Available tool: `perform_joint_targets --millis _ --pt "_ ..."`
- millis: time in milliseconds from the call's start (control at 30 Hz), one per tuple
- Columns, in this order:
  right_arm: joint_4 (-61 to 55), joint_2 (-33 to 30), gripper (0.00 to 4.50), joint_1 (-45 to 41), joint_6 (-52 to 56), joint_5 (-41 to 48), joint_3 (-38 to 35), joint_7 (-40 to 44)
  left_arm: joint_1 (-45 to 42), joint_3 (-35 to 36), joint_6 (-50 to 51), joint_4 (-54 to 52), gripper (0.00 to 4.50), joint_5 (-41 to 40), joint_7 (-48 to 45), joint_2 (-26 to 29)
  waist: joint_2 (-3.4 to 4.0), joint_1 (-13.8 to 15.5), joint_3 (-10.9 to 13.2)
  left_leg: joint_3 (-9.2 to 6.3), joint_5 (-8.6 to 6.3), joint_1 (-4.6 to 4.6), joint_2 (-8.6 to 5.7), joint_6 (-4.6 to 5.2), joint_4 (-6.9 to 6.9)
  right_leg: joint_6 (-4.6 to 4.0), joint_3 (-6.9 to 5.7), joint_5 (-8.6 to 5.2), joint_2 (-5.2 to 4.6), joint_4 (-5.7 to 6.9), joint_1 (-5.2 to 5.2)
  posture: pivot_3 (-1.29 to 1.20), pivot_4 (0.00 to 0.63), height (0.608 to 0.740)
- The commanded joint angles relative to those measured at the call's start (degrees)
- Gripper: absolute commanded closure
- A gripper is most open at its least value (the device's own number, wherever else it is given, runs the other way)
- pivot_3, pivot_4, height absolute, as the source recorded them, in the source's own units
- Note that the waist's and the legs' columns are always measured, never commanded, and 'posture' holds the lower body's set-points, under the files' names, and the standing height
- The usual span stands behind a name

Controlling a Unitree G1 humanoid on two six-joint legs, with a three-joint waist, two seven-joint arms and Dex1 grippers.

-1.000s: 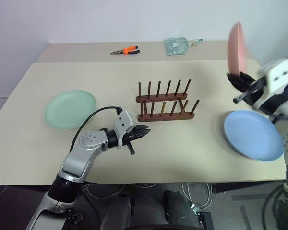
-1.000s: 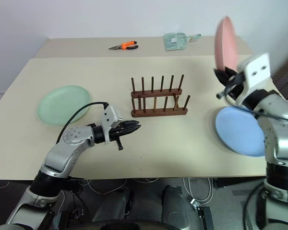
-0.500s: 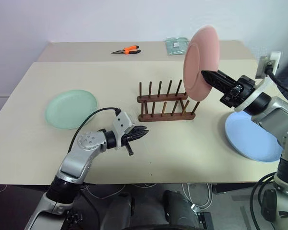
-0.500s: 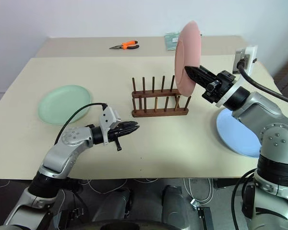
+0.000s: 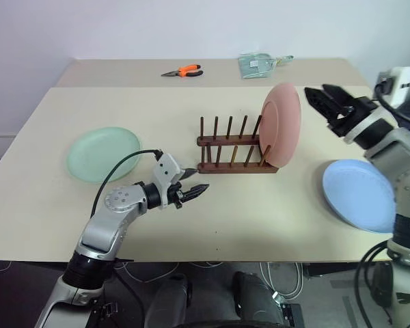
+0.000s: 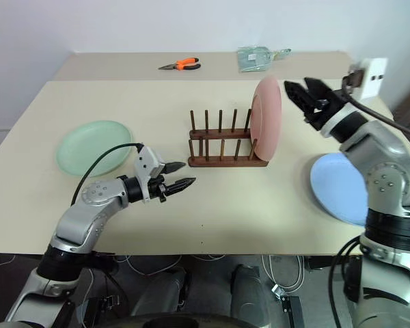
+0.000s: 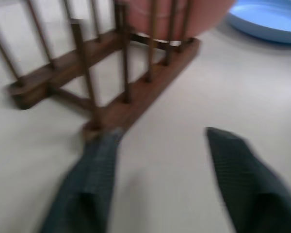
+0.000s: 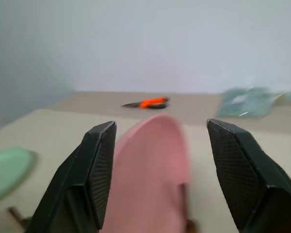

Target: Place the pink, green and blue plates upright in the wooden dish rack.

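The pink plate (image 5: 281, 125) stands upright at the right end of the wooden dish rack (image 5: 229, 147). My right gripper (image 5: 316, 90) is open just right of the plate's upper rim and apart from it. In the right wrist view, the plate (image 8: 150, 174) lies ahead of the spread fingers (image 8: 99, 165). The green plate (image 5: 103, 154) lies flat at the table's left. Flat at the right edge lies the blue plate (image 5: 359, 195). My left gripper (image 5: 198, 179) is open and empty over the table, in front of the rack's left end (image 7: 111, 73).
Orange pliers (image 5: 182, 70) and a clear plastic packet (image 5: 258, 63) lie on the far table. A white camera mount sits at the far right, on my right arm. A black cable runs along my left arm.
The right gripper set the pink plate into the rack's right end, let go, opened and drew back to the right. The left gripper opened.
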Motion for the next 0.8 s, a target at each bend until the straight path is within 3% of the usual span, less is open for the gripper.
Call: perform_joint_targets --millis 33,67,233,300,333,533,667,800 --pt "-8.2 -4.0 0.55 3.9 1.2 3.8 -5.4 5.4 -1.2 7.7 -4.2 1.5 0.62 -1.0 4.6 -0.7 0.00 -0.1 0.0 0.00 -0.01 0.00 0.01 0.01 -0.01 0.00 0.00 0.00 0.00 0.00 0.00 0.00 0.150 0.740" --pt "-10.7 -5.2 0.03 5.5 1.8 4.6 -5.7 7.1 -2.2 11.1 -5.3 3.1 0.62 -1.0 8.3 -1.8 0.00 -0.2 0.0 0.00 -0.01 0.01 0.02 0.02 -0.01 0.00 0.00 0.00 0.00 -0.01 0.00 0.00 0.150 0.740" --pt "-24.0 -8.8 0.03 8.8 3.7 6.9 0.7 12.6 -11.1 31.0 -7.4 13.9 0.62 0.9 35.4 -4.3 -0.05 -0.9 0.0 0.00 -0.01 0.10 0.14 0.02 0.01 0.17 -0.01 -0.08 0.10 0.08 0.00 0.00 0.150 0.740" --pt "-27.2 -8.0 0.00 7.4 2.8 4.2 7.3 13.3 -12.5 37.4 -6.5 17.8 0.06 4.4 47.5 -2.9 -0.16 -1.4 -0.1 -0.01 -0.02 0.13 0.15 0.01 -0.02 0.24 -0.03 -0.08 0.10 0.08 0.00 0.00 0.150 0.740" --pt "-28.2 -7.1 0.00 6.1 2.6 2.3 11.4 13.4 -12.5 39.7 -4.8 18.8 0.03 5.0 51.2 -2.5 -0.17 -1.7 -0.1 -0.01 -0.03 0.14 0.14 0.00 -0.02 0.29 -0.03 -0.09 0.09 0.08 0.01 0.00 0.150 0.740" --pt "-28.6 -3.3 0.00 3.2 -0.4 -6.5 24.5 14.9 -10.7 43.3 6.6 16.8 0.03 0.5 54.2 -3.2 -0.67 0.2 0.0 -0.05 -0.02 -0.01 -0.08 -0.02 0.08 0.36 -0.01 0.08 -0.05 0.04 -0.02 0.00 0.150 0.740" --pt "-26.8 1.0 0.00 1.4 -2.7 -13.9 32.4 14.1 -9.6 48.2 18.8 14.3 0.03 -9.6 53.8 -8.0 -0.86 0.8 0.0 -0.12 -0.02 0.00 -0.07 -0.04 0.11 0.34 -0.07 0.08 -0.05 0.04 0.02 0.00 0.150 0.740" --pt "-25.2 4.0 0.00 1.2 -4.3 -19.2 35.6 13.3 -10.1 51.2 22.2 13.4 1.26 -15.0 53.9 -10.3 -0.80 0.9 0.0 -0.12 0.00 0.04 -0.06 -0.09 0.05 0.39 -0.08 0.04 -0.04 0.10 -0.03 0.00 0.150 0.740"
